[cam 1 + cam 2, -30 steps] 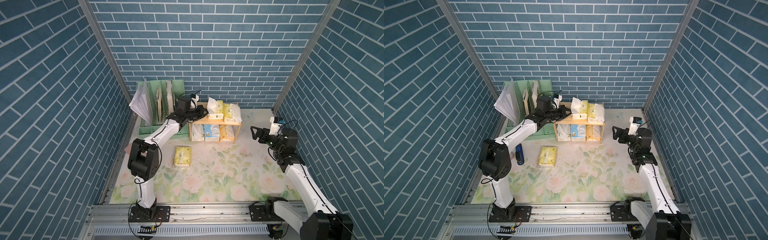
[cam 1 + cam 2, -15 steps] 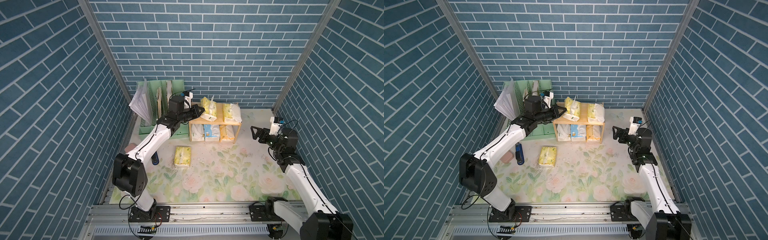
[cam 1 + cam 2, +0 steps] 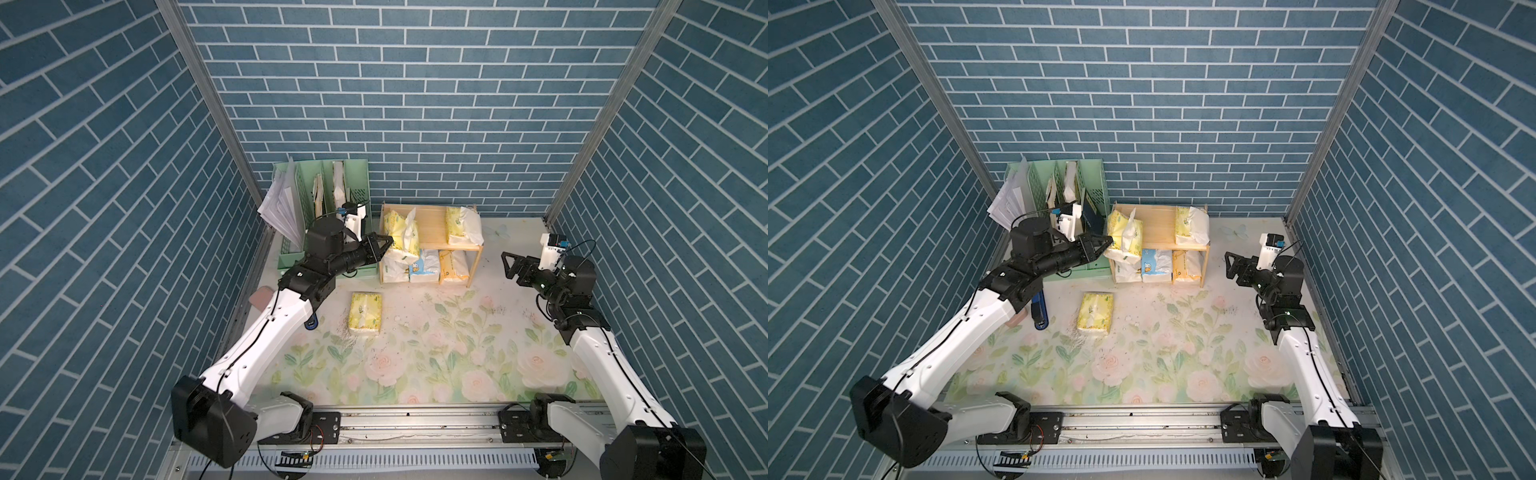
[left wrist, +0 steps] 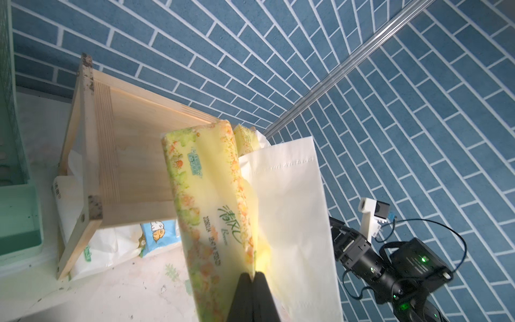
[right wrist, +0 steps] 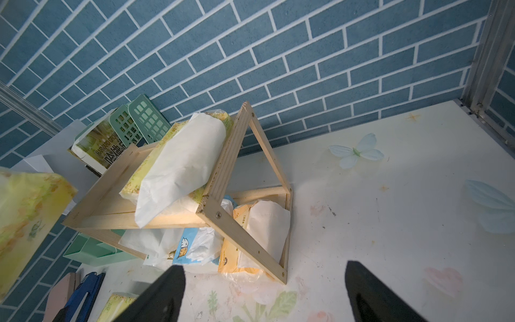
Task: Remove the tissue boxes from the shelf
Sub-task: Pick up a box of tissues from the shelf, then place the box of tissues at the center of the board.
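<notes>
Item: pale yellow tissue pack [image 4: 206,200], soft, light, slippery film wrap, likely best pinched at its end seam, where left hand [image 4: 252,276] is clamped; right hand [image 5: 266,266] apart, empty.

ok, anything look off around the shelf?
Yes: the yellow tissue pack pinched by the left fingers hangs tilted by the shelf's top tier, a loose white sheet trailing from it. The other top-tier pack also has a sheet sticking out.

Book cover [image 5: 107,147], ten o'clock from the shelf [image 5: 225,156]: "HARVARD GRO…" above large Chinese characters.
Yellow pack [image 4: 211,212] in my left pincer [image 4: 253,276]: green brand characters "清风", a script word beneath, and a code line too small for me to read.
</notes>
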